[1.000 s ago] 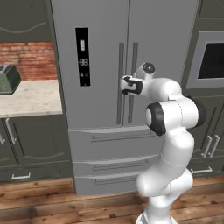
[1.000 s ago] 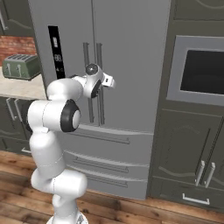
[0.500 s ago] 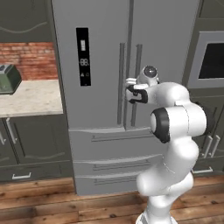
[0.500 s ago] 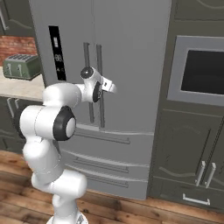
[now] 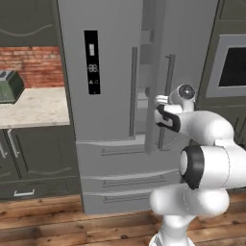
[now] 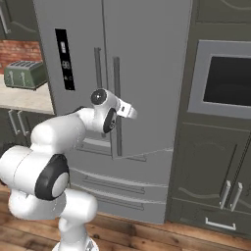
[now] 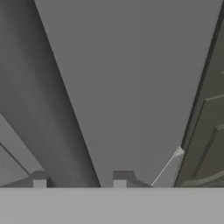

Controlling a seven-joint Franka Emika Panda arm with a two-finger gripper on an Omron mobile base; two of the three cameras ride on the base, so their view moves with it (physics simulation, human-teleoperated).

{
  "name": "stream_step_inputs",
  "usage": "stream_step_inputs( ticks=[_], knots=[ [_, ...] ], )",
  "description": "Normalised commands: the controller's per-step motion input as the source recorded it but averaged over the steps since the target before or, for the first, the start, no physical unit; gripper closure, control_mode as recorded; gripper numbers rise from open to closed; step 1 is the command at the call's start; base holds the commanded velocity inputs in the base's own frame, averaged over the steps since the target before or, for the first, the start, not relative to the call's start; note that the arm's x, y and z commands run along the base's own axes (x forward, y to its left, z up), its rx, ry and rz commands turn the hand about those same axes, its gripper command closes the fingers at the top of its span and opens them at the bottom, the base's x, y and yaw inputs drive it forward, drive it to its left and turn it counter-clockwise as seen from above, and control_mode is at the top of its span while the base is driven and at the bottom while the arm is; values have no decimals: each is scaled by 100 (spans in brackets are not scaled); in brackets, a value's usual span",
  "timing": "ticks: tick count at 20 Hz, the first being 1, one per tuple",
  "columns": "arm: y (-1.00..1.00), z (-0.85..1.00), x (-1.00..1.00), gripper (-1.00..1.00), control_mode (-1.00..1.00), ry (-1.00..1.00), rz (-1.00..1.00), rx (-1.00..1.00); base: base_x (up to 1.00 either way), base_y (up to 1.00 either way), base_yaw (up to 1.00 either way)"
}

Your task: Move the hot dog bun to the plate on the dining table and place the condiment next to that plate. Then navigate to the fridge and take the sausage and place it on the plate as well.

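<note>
Fridge-opening step right now: the gripper (image 6: 131, 112) looks clamped on the fridge's (image 5: 110, 96) right door handle (image 6: 117, 105), door cracked ajar. Next it probably needs pulling wider, then reaching inside for the sausage.

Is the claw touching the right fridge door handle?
Cannot tell. In the left base view the claw sits at the handle of the part-open right door, but the contact itself is hidden.

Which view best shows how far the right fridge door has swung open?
Left base view: the right fridge door stands ajar, with shelves visible in the gap. The right base view shows its front, angled outward. The hand view shows its flat grey face close up.
</note>
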Motion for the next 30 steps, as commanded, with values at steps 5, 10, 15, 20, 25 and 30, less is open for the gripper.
stream_step_inputs(
  ticks=[5, 10, 15, 20, 25, 30],
  knots=[
    [-88, 0, -100, 100, -100, 0, 0, 0, 0, 0, 0],
    [-78, 0, -100, -100, -100, 0, 0, 0, 0, 0, 0],
    [6, 5, -100, -100, -100, -1, 0, -1, 0, 0, 0],
    [83, 10, -88, -100, -100, 3, 2, -8, 0, 0, 0],
    [100, 15, 43, -100, -100, 8, 13, -6, 0, 0, 0],
    [65, 22, 99, -100, -100, 0, 3, -12, 0, 0, 0]
  ],
)
